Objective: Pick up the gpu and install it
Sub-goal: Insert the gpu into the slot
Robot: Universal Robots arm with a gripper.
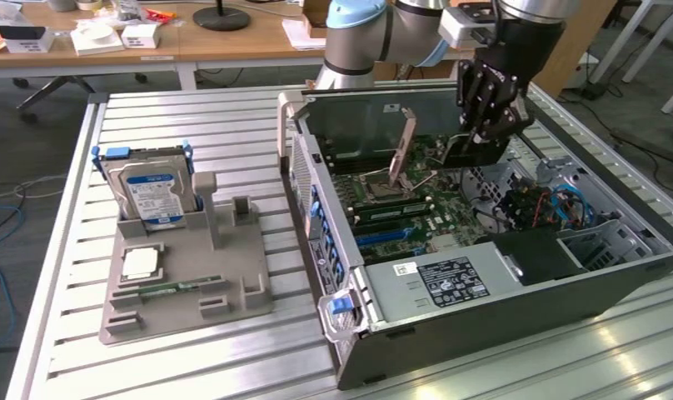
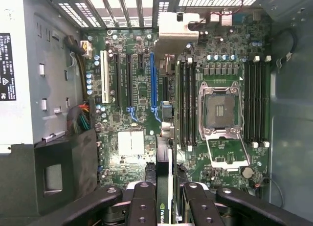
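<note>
Two jaws clamp gpu (image 2: 162, 206) between them.

The tabletop (image 1: 192, 125) is ribbed bare metal with a dull sheen, and the parts holder (image 1: 181, 292) on it is matt grey plastic. The computer case (image 1: 515, 308) is dark painted sheet metal, its motherboard (image 2: 137, 89) glossy green. The hand (image 2: 168, 187) looks matt black, like the gpu (image 2: 162, 209) edge it holds.
</note>
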